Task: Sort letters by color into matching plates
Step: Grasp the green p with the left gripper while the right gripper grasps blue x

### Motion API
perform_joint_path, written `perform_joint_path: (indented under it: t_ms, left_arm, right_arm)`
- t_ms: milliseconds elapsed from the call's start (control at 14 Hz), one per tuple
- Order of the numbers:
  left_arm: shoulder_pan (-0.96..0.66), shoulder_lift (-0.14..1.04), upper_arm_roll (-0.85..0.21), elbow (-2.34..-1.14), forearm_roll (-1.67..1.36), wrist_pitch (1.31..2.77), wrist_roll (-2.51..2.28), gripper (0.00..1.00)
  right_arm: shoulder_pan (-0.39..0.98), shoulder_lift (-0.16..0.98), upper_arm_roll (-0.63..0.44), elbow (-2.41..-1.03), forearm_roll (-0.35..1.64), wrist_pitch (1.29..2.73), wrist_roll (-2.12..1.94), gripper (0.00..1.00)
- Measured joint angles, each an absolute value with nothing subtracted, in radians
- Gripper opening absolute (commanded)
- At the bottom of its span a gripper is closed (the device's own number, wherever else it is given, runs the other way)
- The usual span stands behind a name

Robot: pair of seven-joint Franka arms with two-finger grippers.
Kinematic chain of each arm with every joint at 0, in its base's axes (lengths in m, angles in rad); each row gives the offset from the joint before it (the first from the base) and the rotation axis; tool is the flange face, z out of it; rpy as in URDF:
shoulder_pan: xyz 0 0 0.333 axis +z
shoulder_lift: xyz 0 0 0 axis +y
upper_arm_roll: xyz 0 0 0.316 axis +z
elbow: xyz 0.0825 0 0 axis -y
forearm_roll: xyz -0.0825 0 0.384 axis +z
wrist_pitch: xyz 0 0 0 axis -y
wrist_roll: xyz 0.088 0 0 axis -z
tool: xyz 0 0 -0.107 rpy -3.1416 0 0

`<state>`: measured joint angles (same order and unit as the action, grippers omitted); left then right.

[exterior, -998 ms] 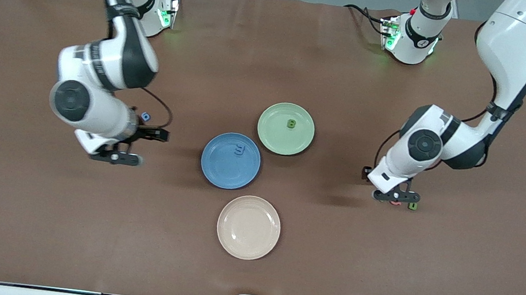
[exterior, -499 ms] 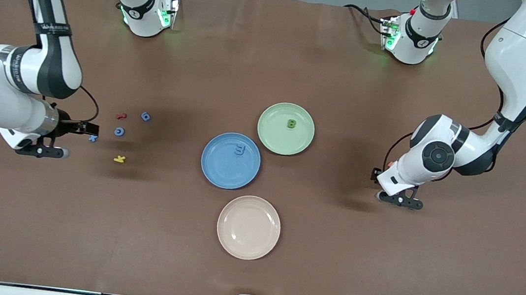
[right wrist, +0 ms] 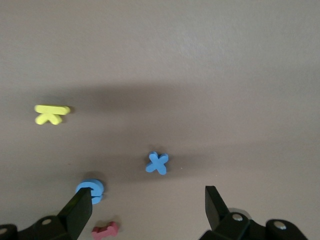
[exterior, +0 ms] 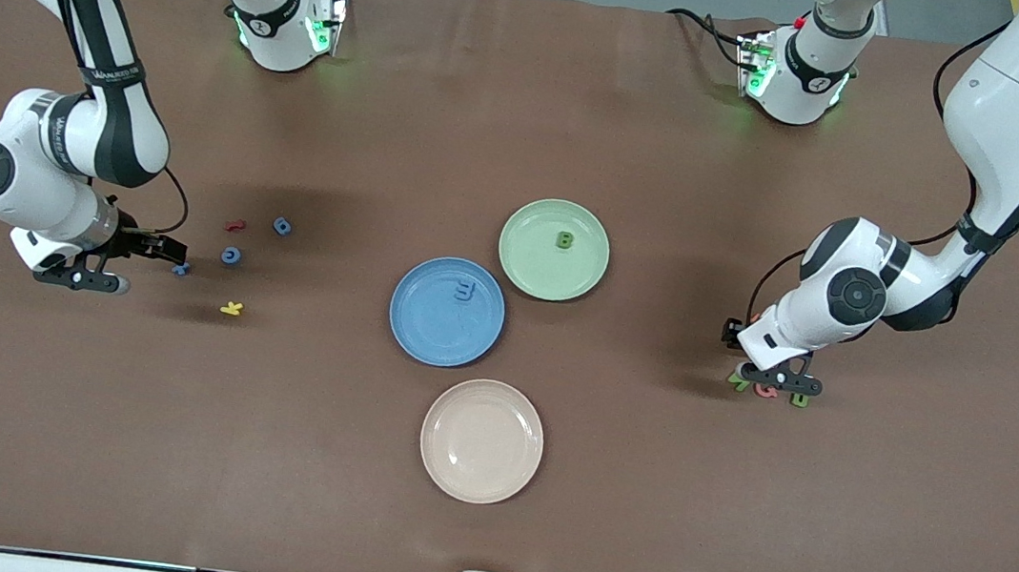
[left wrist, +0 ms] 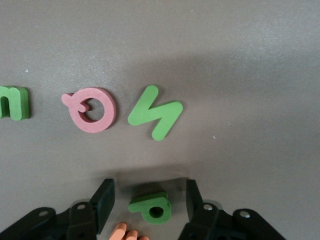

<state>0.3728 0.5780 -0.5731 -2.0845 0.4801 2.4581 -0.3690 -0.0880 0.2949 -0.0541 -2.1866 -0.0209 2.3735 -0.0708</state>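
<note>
Brown table: left pincer (left wrist: 147,200) spread astride green P (left wrist: 150,207); right pincer (right wrist: 149,210) spread near blue X (right wrist: 158,163).

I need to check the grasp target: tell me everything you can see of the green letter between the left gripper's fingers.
The small green foam P-shaped letter is chunky and matte, with one round hole. It lies flat on the brown table, between the open black fingers of the left gripper, which do not touch it. A peach-coloured piece lies just beside it.
</note>
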Motion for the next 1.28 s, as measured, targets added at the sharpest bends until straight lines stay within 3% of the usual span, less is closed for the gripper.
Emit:
perform_joint_path:
  t_ms: [499,927,1283]
  left_arm:
    - [0.372,0.578,-0.574,-2.098,0.480,2.458,-0.369,0.62]
    - [0.372,0.575,-0.578,-2.101,0.480,2.458,-0.369,0.50]
    - [0.372,0.572,-0.580,-2.106,0.480,2.458,-0.369,0.48]
  right_arm:
    - [-0.105,0.385,-0.051,-2.195,-0.021,2.455,-0.071,0.92]
    - [-0.105,0.437,-0.051,-2.195,-0.021,2.512,-0.071,0.66]
    - [-0.106,0.438,-0.050,-2.195,-0.021,2.512,-0.071,0.46]
